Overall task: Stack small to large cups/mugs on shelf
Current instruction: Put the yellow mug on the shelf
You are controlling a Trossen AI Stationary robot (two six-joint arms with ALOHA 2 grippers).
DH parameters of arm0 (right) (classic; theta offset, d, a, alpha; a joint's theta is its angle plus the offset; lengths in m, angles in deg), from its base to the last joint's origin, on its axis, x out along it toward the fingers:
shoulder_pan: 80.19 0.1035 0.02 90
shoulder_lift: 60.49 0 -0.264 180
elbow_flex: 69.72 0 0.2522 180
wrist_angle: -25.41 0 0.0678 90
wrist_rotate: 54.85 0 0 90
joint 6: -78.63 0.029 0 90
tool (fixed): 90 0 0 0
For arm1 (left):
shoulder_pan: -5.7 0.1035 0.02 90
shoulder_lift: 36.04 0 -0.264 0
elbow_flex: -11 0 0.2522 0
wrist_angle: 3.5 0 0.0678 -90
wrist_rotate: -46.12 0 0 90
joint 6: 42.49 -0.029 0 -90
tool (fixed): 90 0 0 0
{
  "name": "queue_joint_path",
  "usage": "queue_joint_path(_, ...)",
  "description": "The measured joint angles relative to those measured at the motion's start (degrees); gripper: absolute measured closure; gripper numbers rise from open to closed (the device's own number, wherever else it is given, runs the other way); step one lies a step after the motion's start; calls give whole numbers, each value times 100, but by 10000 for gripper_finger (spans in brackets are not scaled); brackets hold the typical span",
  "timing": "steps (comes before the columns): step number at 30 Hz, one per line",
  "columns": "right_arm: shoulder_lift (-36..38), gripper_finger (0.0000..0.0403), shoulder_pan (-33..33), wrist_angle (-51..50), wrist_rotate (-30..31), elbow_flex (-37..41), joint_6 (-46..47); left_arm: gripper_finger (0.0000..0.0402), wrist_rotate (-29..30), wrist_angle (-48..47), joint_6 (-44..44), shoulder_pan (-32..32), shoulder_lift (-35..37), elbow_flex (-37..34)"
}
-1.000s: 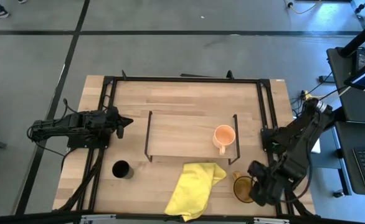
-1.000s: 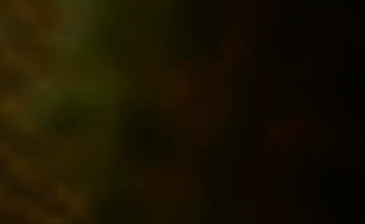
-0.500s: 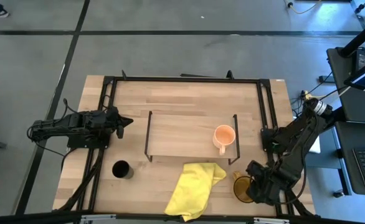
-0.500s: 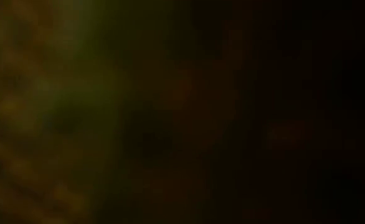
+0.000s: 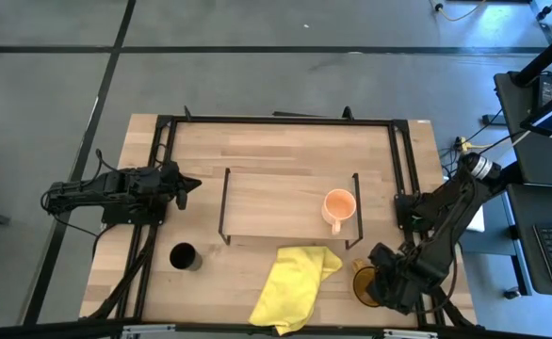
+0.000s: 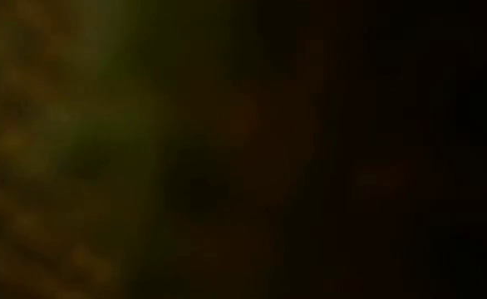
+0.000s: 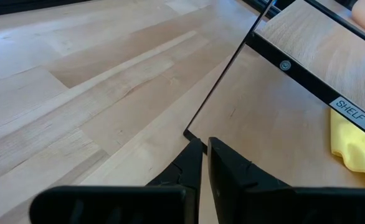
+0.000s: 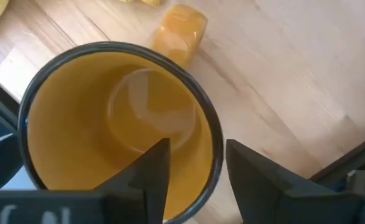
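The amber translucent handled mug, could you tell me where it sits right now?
In the high view the amber translucent handled mug stands on the wooden tabletop near its front right corner, right of the yellow cloth, under the right end effector.

High view is evenly bright with soft shadows. Low view is almost black, a blurred murky glow at 9 o'clock. Wrist views are bright, near fingers [image 8: 151, 171] blurred.
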Motion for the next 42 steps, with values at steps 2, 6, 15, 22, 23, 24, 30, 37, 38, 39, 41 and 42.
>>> queue_joint_path(2,-19,246,-4,-1,2,0,36,381,0,0,0,1,1,0)
queue_joint_path(6,-19,246,-4,-43,4,0,184,381,0,0,0,-2,1,0)
queue_joint_path(15,-19,296,-4,-33,-111,0,505,381,0,0,2,-2,1,0)
queue_joint_path(22,-19,345,-1,18,-216,0,524,381,-1,0,0,-1,1,0)
queue_joint_path(23,-19,349,-1,18,-216,0,526,381,-2,0,0,0,1,0)
queue_joint_path(24,-19,353,-1,16,-226,0,540,381,-2,0,0,-2,1,0)
queue_joint_path(30,-19,379,-1,-8,-303,-4,635,381,0,0,0,1,1,0)
queue_joint_path(37,-17,383,-1,-10,-308,-7,672,381,-1,0,0,0,1,0)
queue_joint_path(38,-17,383,-1,-9,-308,-7,674,381,-1,0,0,-1,1,0)
queue_joint_path(39,-17,384,-1,-10,-308,-7,678,381,0,0,2,-2,0,0)
queue_joint_path(41,-17,387,-1,-10,-311,-7,729,381,0,0,0,-1,-2,0)
queue_joint_path(42,-17,387,-1,-3,-313,-7,774,381,-1,0,0,-1,-2,0)
